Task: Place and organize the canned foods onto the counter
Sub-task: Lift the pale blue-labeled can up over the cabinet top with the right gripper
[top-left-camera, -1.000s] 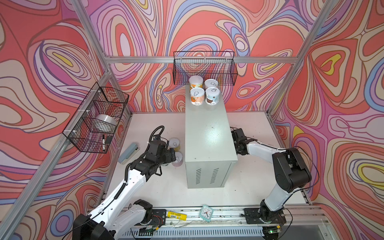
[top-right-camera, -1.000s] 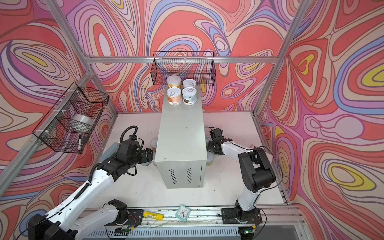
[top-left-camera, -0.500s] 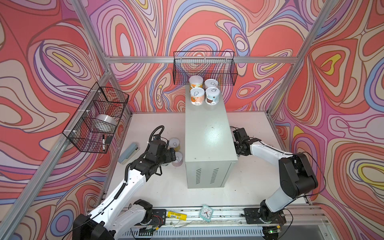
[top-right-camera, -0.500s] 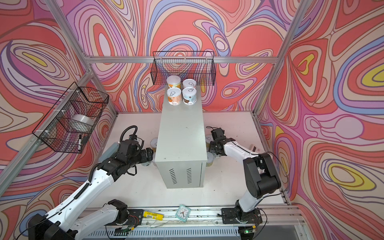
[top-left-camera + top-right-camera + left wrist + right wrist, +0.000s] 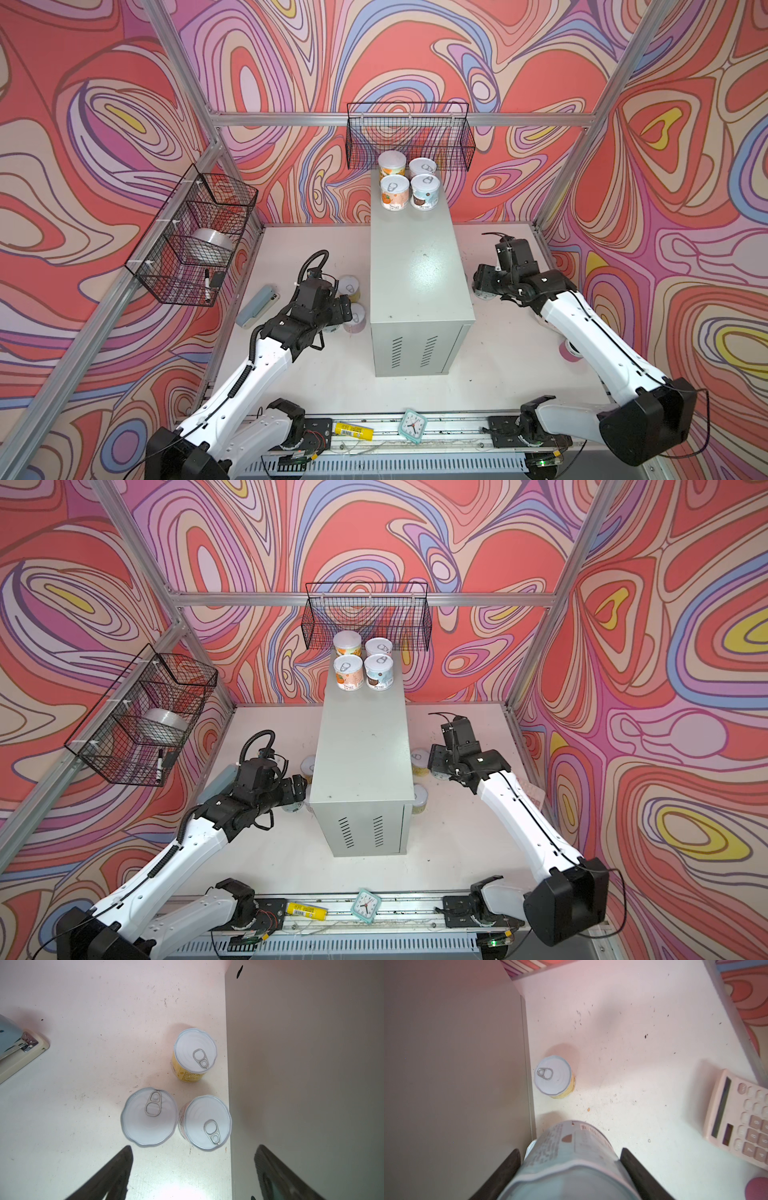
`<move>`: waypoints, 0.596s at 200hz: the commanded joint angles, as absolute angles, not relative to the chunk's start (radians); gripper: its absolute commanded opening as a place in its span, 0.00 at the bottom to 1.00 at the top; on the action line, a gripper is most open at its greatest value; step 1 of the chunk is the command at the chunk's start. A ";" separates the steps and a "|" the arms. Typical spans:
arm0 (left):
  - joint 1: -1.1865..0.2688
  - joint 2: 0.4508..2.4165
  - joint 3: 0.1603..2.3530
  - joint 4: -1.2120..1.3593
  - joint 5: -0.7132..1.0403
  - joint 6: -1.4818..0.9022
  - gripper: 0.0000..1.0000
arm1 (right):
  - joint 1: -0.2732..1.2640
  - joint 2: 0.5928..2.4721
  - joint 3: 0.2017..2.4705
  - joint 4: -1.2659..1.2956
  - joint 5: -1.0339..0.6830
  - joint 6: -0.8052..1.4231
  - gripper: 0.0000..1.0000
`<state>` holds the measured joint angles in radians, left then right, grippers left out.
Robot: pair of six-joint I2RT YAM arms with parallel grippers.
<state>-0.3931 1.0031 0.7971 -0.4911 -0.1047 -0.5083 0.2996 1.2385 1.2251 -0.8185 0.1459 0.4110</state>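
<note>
Several canned foods (image 5: 409, 183) stand upright at the far end of the counter (image 5: 419, 266), the tall grey-green cabinet. Left of it, three cans stand on the table: a yellow one (image 5: 194, 1054) and two touching ones (image 5: 149, 1115) (image 5: 207, 1122). My left gripper (image 5: 193, 1167) hovers open just short of them, low beside the counter (image 5: 340, 309). Right of the counter, my right gripper (image 5: 570, 1151) is shut on a pale blue-labelled can (image 5: 571, 1165), gripped by its sides. A yellow can (image 5: 553, 1075) stands beyond it against the counter's side.
A blue stapler (image 5: 257, 305) lies left of the left arm. A pink calculator (image 5: 741, 1120) and a pink cylinder (image 5: 569, 351) sit by the right wall. Black wire baskets (image 5: 409, 137) (image 5: 191, 237) hang on the walls. A small clock (image 5: 413, 424) lies on the front rail.
The right arm's elbow has swung out toward the front right while its gripper stays beside the counter with the can. The left arm has barely moved.
</note>
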 commanded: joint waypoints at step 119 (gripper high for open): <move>-0.396 1.005 0.917 -0.584 -0.090 -0.483 0.95 | 0.296 1.175 1.617 -1.081 0.079 0.318 0.00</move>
<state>-0.3931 1.0042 0.8886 -0.5507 -0.0937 -0.4896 0.2996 1.1946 1.5665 -1.0863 0.0853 0.3443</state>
